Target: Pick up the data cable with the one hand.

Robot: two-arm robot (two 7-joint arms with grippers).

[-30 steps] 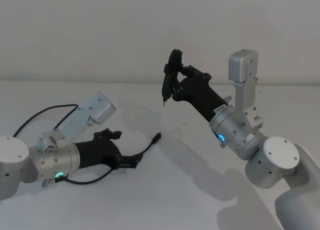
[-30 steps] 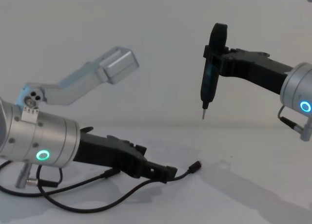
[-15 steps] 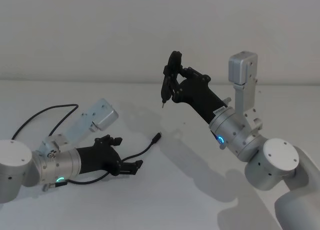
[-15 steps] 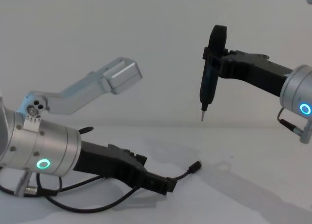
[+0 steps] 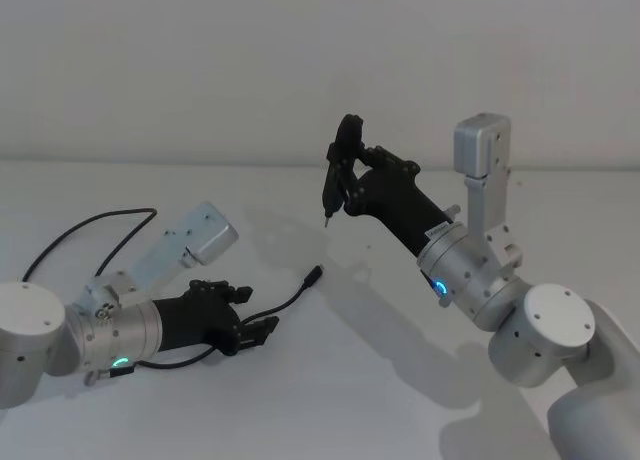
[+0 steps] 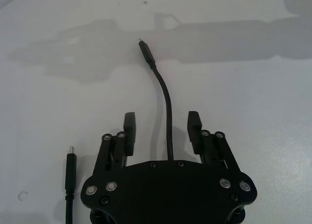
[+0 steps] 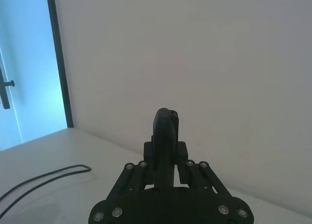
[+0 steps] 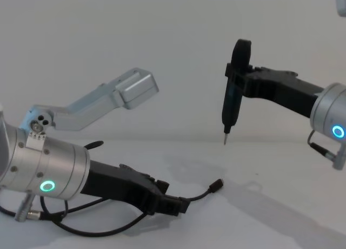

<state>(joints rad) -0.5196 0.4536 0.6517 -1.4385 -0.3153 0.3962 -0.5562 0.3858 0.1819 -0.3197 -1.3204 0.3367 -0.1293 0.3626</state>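
Note:
The data cable (image 5: 291, 299) is a thin black cord lying on the white table, one small plug (image 5: 314, 274) pointing towards the far side. My left gripper (image 5: 264, 327) hovers low over it and is open. In the left wrist view the cable (image 6: 168, 112) runs straight between the two fingers (image 6: 129, 130) without being clamped, and its other plug (image 6: 71, 164) lies beside the gripper body. From the chest, the cable (image 8: 198, 195) emerges just past the left gripper (image 8: 179, 205). My right gripper (image 5: 343, 166) is raised above the table, shut on a black pen-shaped tool (image 8: 231, 97).
The cable's far loop (image 5: 92, 226) curves over the table at the left, also seen as a loop (image 7: 45, 179) from the right wrist. A thicker lead with a silver plug (image 8: 24, 208) hangs from my left wrist. A plain wall stands behind the table.
My left gripper has sunk closer to the table and drawn back a little along the cable. The right arm with its tool has lowered noticeably.

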